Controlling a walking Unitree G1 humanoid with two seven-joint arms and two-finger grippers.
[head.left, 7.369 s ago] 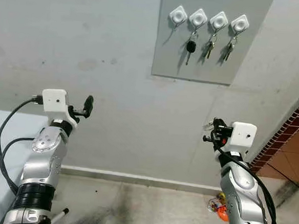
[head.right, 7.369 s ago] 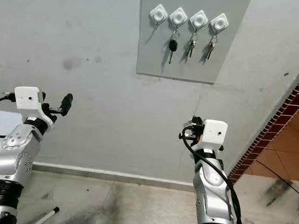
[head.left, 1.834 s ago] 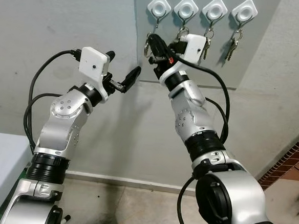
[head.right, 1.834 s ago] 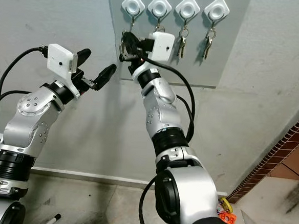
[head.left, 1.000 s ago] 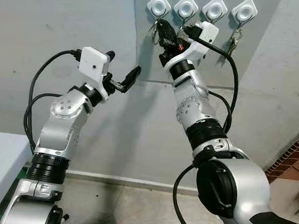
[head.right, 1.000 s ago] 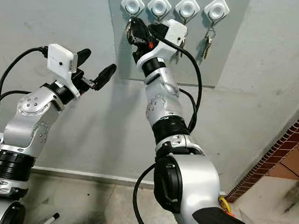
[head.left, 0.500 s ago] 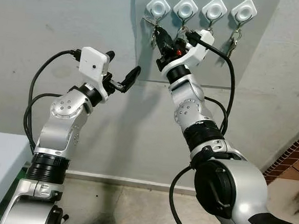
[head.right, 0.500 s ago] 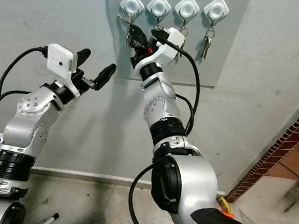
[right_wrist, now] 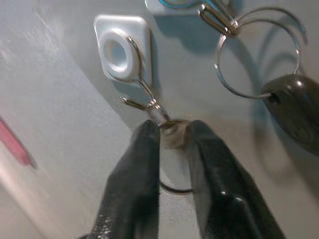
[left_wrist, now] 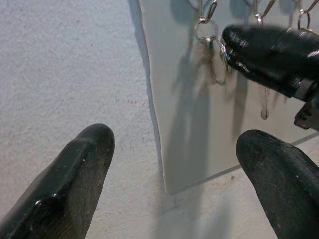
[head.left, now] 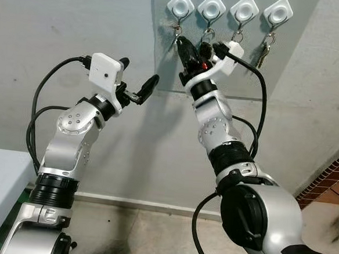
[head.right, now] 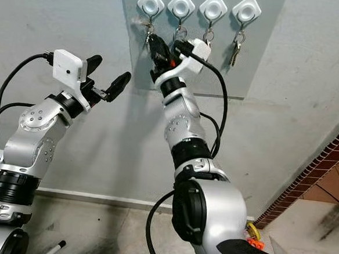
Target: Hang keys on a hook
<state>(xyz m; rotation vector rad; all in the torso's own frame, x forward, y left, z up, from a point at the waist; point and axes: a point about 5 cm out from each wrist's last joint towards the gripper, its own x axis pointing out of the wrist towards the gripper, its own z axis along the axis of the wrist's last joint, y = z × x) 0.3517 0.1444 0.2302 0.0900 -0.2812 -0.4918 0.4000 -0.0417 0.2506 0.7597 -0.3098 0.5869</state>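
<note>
Four white diamond-shaped hooks sit in a row on a grey wall panel. My right gripper reaches up just below the leftmost hook. In the right wrist view its fingers are shut on the key ring, which hangs from the wire of that hook. The keys dangle just left of the fingers. My left gripper is held open and empty, left of the panel's edge and apart from the keys. The other three hooks each carry keys, such as the rightmost set.
A dark key fob on a large ring hangs from the neighbouring hook, close to my right fingers. A brick wall stands at the lower right. On the floor lie an orange object and a pen.
My right gripper has risen nearly to hook height, and the key ring now hangs from the leftmost hook's wire. The left arm has moved up too.
</note>
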